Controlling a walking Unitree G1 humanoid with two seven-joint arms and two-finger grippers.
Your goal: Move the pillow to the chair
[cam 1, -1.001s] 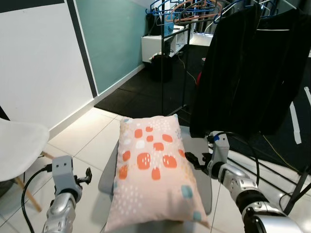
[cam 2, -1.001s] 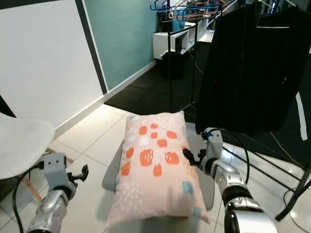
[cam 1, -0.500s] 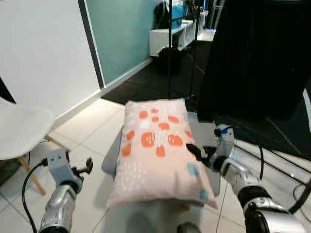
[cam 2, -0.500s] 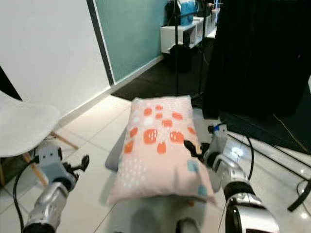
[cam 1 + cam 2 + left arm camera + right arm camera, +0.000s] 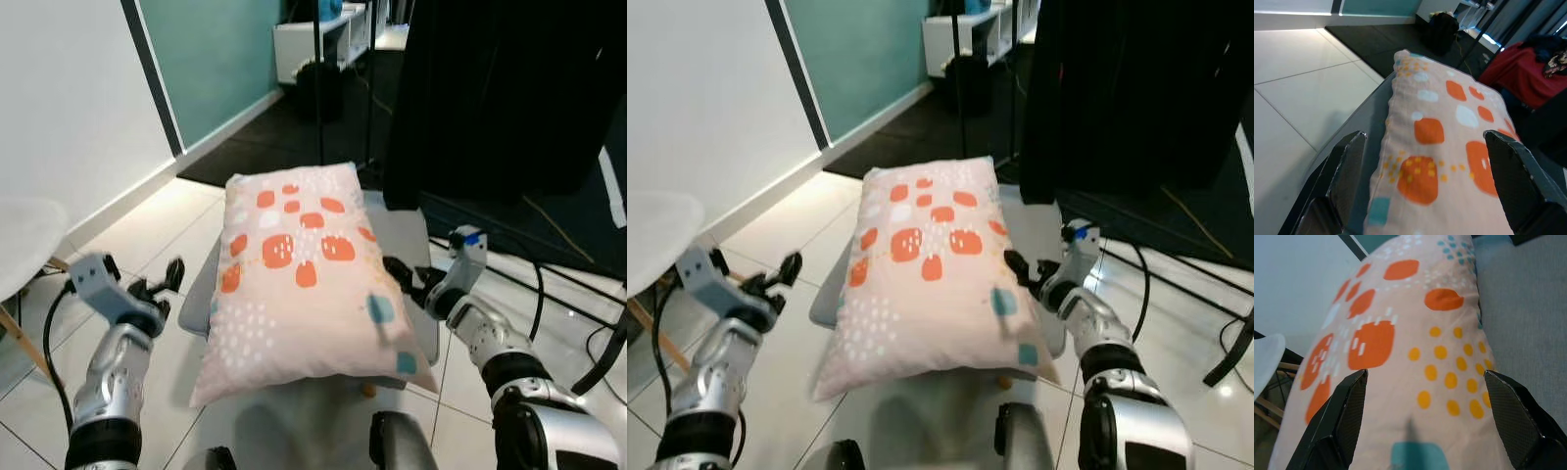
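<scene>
Pillow (image 5: 299, 274) on grey chair (image 5: 404, 235); left pincer (image 5: 157, 281), right pincer (image 5: 400, 275) both wide.

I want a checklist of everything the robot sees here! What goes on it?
Surface: grey chair seat on a white tiled floor.
Job's things: pink pillow with orange patches lies on the grey seat.
Clutter: nothing seen on the seat besides the pillow.
Grippers: left gripper open beside the pillow's left edge; right gripper open at its right edge.
Cables: black cables loop along both arms; more run across the floor at right.
Surroundings: white chair at left, black clothes on a rack, teal wall.
</scene>
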